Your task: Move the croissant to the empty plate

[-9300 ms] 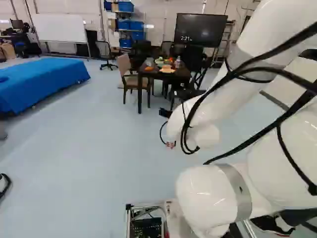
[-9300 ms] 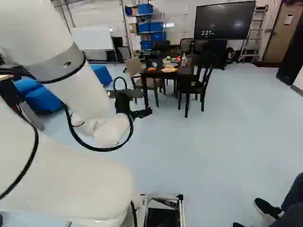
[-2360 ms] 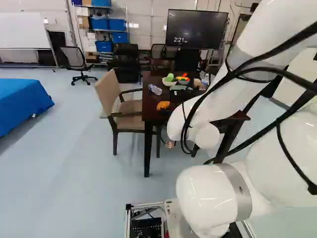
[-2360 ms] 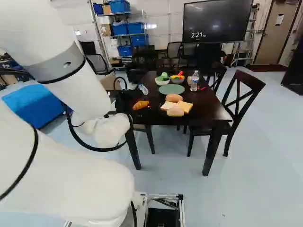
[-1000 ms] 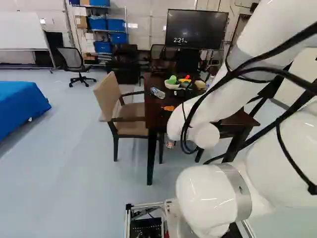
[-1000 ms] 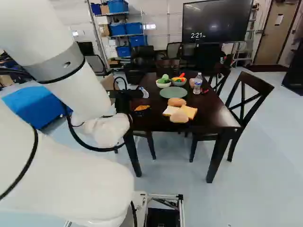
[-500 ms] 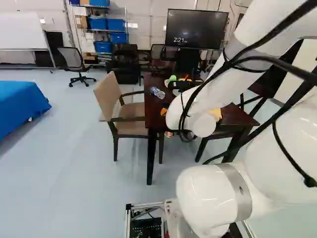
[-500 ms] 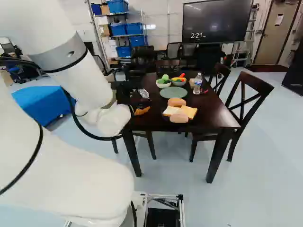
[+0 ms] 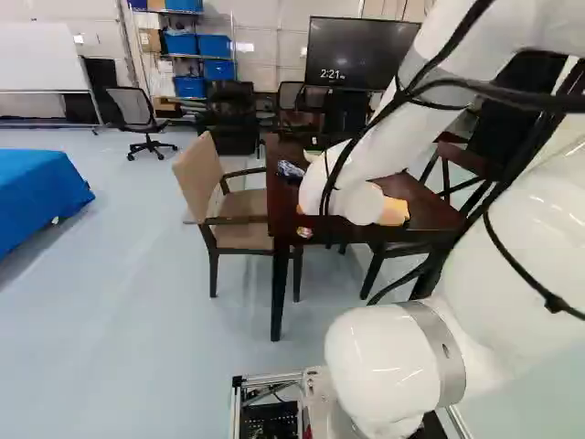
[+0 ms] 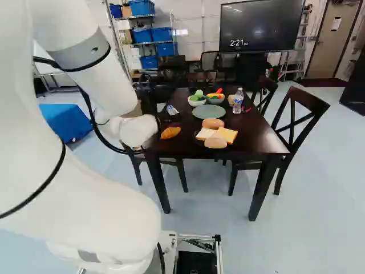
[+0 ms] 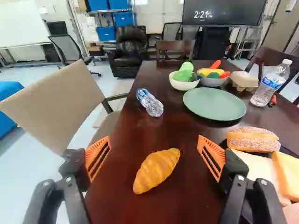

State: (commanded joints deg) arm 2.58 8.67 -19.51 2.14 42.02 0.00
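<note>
The dark gripper [image 10: 153,108] is hard to make out against the table and chairs in the right base view. In the wrist view the gripper [image 11: 154,143] is open, its orange pads far apart. The golden croissant [image 11: 156,171] lies on bare tabletop, seen between the two fingers and touched by neither; the right base view shows the croissant [image 10: 170,133] near the table's edge. The green plate [image 11: 215,103] is empty and stands farther across the table, beyond the sandwich breads. In the left base view my arm hides the plate and most of the croissant.
On the dark table [image 10: 251,137] are a lying bottle [image 11: 150,102], a standing bottle [image 11: 272,83], a bowl of greens [image 11: 183,80], a second vegetable bowl [image 11: 212,78], and bread [image 11: 252,140] beside the gripper. A beige chair [image 9: 224,192] stands at the table's side.
The base has driven up to the table, then stayed still over the last second. Since then my arm has risen and shifted forward, uncovering the croissant in the right base view.
</note>
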